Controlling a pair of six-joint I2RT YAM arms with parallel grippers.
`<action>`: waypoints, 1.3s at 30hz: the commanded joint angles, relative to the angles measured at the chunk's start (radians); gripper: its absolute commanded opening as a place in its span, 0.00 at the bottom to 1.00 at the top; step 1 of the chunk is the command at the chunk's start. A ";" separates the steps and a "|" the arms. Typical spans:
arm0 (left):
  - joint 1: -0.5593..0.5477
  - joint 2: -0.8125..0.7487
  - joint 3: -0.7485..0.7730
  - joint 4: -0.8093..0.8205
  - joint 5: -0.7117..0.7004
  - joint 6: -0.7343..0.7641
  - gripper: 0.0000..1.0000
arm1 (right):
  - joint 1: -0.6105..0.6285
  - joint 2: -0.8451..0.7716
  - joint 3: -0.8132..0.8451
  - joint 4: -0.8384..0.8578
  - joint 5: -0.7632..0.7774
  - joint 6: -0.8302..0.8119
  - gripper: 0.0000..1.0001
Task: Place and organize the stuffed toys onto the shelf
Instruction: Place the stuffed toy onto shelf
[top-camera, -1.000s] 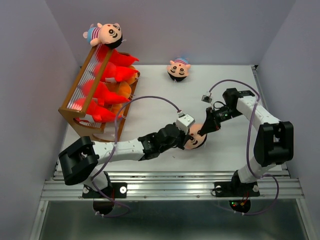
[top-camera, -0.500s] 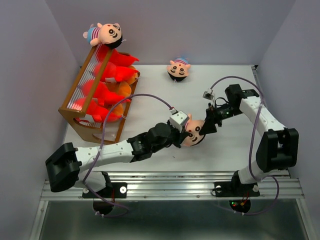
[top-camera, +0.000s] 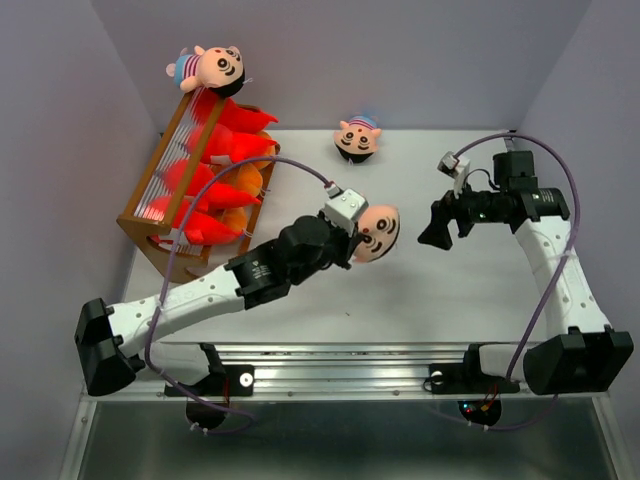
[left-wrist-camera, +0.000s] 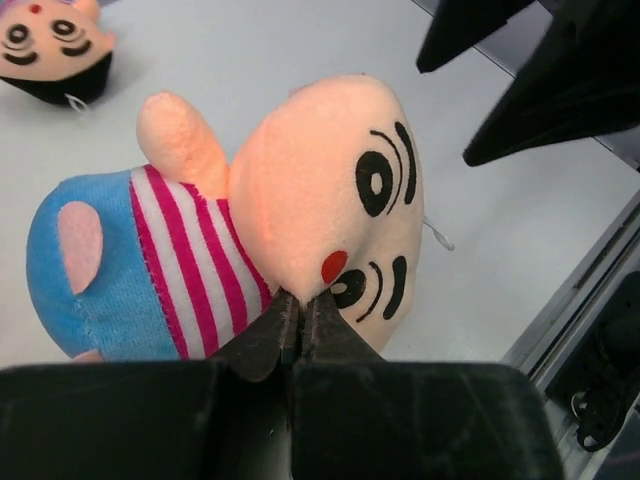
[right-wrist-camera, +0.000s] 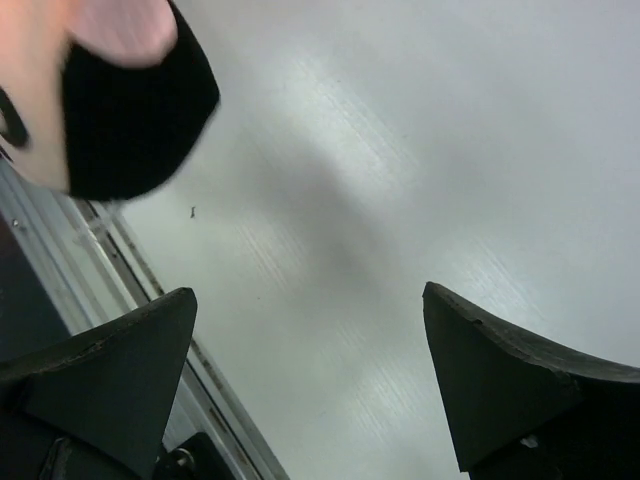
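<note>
My left gripper (top-camera: 357, 243) is shut on a peach-faced doll head with a small striped blue-red body (top-camera: 377, 231), pinching the plush under its face (left-wrist-camera: 300, 200) and holding it above the table. My right gripper (top-camera: 429, 228) hangs open to the right of that toy, with nothing between its fingers (right-wrist-camera: 309, 292); the toy's black hair (right-wrist-camera: 130, 110) shows at the top left of the right wrist view. A second doll head (top-camera: 357, 138) lies at the back of the table. A third (top-camera: 212, 68) sits on top of the shelf (top-camera: 150, 222), whose tiers hold red toys (top-camera: 200, 185) and orange toys (top-camera: 246, 180).
Grey walls close in the table on the left, back and right. A metal rail (top-camera: 340, 378) runs along the near edge by the arm bases. The left arm (top-camera: 200, 295) stretches diagonally in front of the shelf. Cables loop above both wrists.
My right gripper has opened, let go of the doll head and pulled away to the right and back. The left arm has carried the doll head up and toward the back-left.
</note>
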 joint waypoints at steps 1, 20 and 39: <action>0.071 -0.078 0.204 -0.137 -0.020 0.075 0.00 | -0.013 -0.074 -0.048 0.138 0.070 0.046 1.00; 0.644 0.017 0.818 -0.591 0.154 0.395 0.00 | -0.013 0.090 -0.358 0.235 -0.172 -0.029 1.00; 1.047 0.073 0.723 -0.403 0.362 0.668 0.00 | -0.013 0.041 -0.378 0.236 -0.172 -0.040 1.00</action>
